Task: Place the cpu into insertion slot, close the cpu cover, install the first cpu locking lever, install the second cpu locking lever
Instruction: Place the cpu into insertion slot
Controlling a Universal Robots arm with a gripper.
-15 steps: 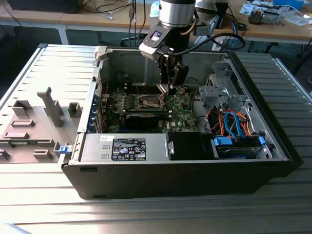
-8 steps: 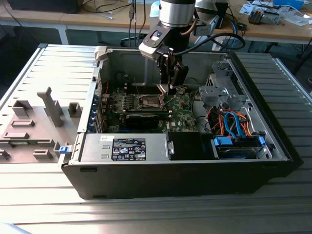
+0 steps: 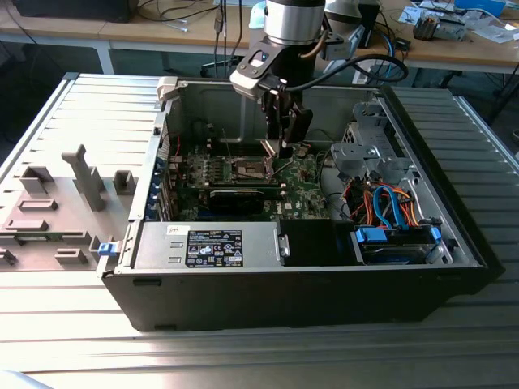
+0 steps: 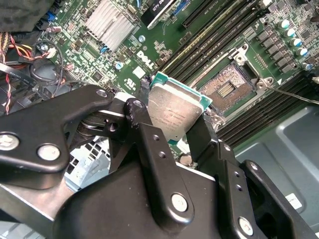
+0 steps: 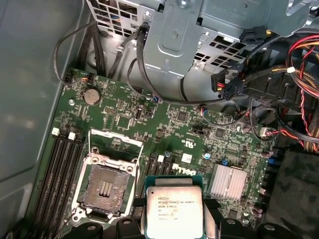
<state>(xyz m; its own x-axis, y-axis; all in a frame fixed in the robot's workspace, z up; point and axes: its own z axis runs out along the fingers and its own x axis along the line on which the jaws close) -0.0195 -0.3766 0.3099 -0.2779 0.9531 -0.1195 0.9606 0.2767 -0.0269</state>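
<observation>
My gripper (image 3: 285,147) hangs inside the open computer case, shut on the cpu (image 4: 175,113), a flat square chip with a silver-grey top, also seen in the first wrist view (image 5: 173,209). Black fingers (image 4: 144,129) clamp two opposite edges of the chip. The cpu is held above the green board, beside the insertion slot (image 5: 104,186) and not over it. The slot (image 4: 227,87) lies uncovered, its dark contact field bare; in the exterior view it (image 3: 247,168) sits a little to the left of the gripper. A thin silvery edge, which seems to be the cpu cover (image 5: 117,138), runs along one side of the slot.
Long black memory slots (image 5: 62,169) flank the socket. A finned heatsink (image 5: 228,181) sits near the chip. A metal drive cage (image 3: 365,150) with orange and blue cables fills the exterior view's right. The labelled power supply box (image 3: 215,247) lies along the case's near side. A thin wire lever (image 4: 294,94) juts out beside the socket.
</observation>
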